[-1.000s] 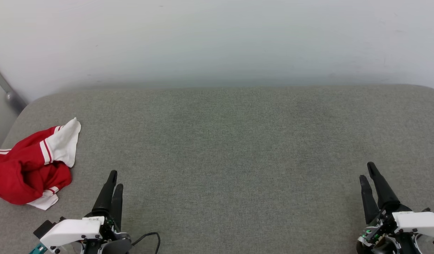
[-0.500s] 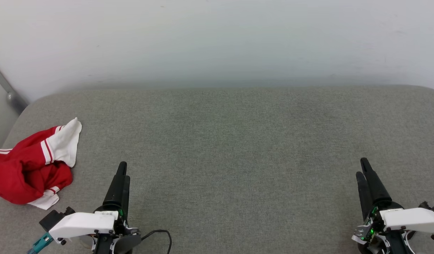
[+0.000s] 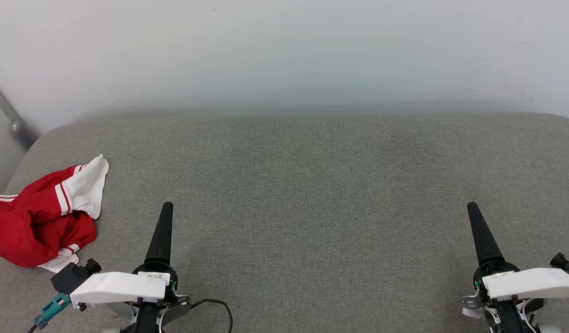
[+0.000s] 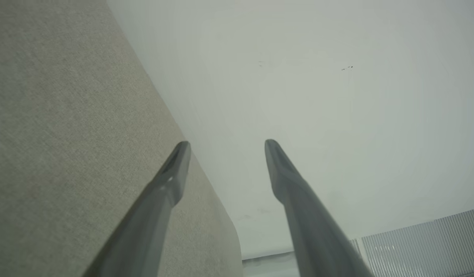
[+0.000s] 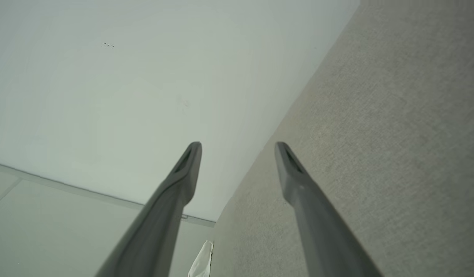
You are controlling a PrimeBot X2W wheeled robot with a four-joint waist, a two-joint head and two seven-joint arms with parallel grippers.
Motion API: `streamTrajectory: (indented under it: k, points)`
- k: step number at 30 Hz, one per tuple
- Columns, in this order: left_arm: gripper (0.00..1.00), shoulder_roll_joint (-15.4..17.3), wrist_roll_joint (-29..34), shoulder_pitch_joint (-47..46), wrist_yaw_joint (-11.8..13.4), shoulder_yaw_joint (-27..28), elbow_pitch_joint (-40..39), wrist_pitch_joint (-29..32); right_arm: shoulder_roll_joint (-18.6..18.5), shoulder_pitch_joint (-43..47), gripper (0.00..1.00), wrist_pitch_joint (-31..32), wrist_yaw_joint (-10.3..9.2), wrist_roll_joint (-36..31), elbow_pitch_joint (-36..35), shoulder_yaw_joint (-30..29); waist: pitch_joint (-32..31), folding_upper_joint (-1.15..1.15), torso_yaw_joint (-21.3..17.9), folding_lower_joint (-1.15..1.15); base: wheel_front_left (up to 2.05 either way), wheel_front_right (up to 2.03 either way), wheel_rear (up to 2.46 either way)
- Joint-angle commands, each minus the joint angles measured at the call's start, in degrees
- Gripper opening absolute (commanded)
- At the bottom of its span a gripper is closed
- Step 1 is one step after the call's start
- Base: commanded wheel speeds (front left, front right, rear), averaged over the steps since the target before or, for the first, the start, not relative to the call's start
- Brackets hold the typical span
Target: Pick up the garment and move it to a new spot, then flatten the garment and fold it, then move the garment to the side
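At the bottom edge of the head view, my left gripper (image 3: pixel 166 209) sits lower left and my right gripper (image 3: pixel 472 209) lower right. Each shows as a single dark cone, one finger hiding the other, so I can't judge the gap from there. The wrist views settle it: both pairs of fingers (image 4: pixel 167 192) stand wide apart with nothing between them. A black cable (image 3: pixel 219 307) loops beside the left wrist, its end cut off by the frame. Just left of that gripper and clear of it, the garment (image 3: pixel 30 226) lies crumpled on the grey cushion (image 3: pixel 312 185), a white sleeve (image 3: pixel 85 189) uppermost. Its left part runs out of frame and I can't make out any print. Low in the right wrist view a small white scrap (image 5: pixel 202 261) is too blurred to identify. Beyond the cushion is a pale wall (image 3: pixel 284 55), with a grey pole (image 3: pixel 9 115) at far left, partly cropped.
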Motion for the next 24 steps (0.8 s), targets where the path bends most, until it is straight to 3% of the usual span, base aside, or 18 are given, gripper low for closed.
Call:
streamTrajectory:
  k: [1,8,24]
  points:
    - [1.00,0.2,1.1,-0.7,0.0,-0.3,-1.1,-0.4,-0.4,-0.2,1.00,-0.4,0.03,-1.3,-1.0,0.2,0.0,0.00,0.0,0.00,0.00,0.00,0.00]
    - [1.00,0.2,7.9,-0.8,0.0,-1.4,-1.3,-1.9,0.0,-0.1,1.00,-1.7,0.03,-8.9,-1.3,0.3,-0.1,0.00,0.1,0.00,0.00,0.00,0.00]
    - [1.00,0.5,31.6,-1.6,0.2,-3.1,1.0,-4.8,0.1,-0.1,1.00,-3.2,0.03,-33.7,-2.7,-0.1,-0.1,0.00,0.3,0.00,0.00,0.00,0.00]
